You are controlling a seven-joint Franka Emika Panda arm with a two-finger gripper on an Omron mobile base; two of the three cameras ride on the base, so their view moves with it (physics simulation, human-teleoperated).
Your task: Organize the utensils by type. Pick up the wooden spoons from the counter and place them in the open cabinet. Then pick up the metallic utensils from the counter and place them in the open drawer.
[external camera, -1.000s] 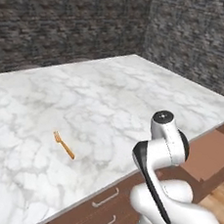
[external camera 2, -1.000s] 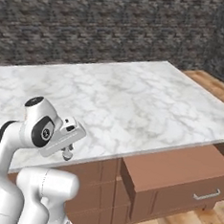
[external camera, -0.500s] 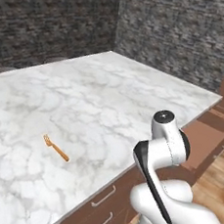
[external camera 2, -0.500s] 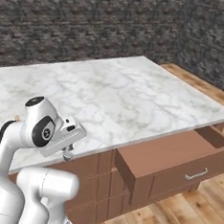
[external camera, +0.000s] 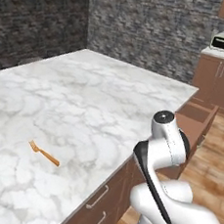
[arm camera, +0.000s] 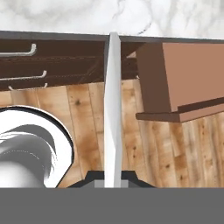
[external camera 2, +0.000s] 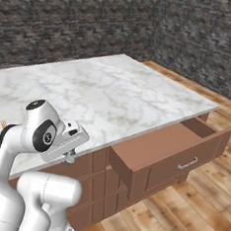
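- Swings both base views round with the driving base: whole scene shifted against the frames of a second ago, so a move of the cameras, not of the things.
- Brings the open drawer [external camera 2: 170, 148] from the 3 o'clock edge of the right base view towards its centre, box pulled well out from under the table [external camera 2: 105, 89], flat bottom bare.
- Slides the orange-brown fork [external camera: 44, 153] down to 8 o'clock in the left base view; lies flat on the marble, tines towards 10 o'clock, well apart from the arm and untouched.
- Keeps the end effector [arm camera: 113, 178] pinched narrow on the pale silvery spoon [arm camera: 113, 109], which runs as a slim white bar towards 12 o'clock in the hand view, hanging over the wooden floor [arm camera: 83, 118] just off the table's edge.
- Shows the end effector [external camera 2: 69, 158] tucked at 8 o'clock in the right base view, near the cupboard fronts, with the drawer at its 3 o'clock and still apart from it.
- Reads as the carry leg of the metallic half of the task: spoon in hand and closing on the drawer, not yet over the box.
- Leaves the fork as the likely next pick once the spoon goes in.
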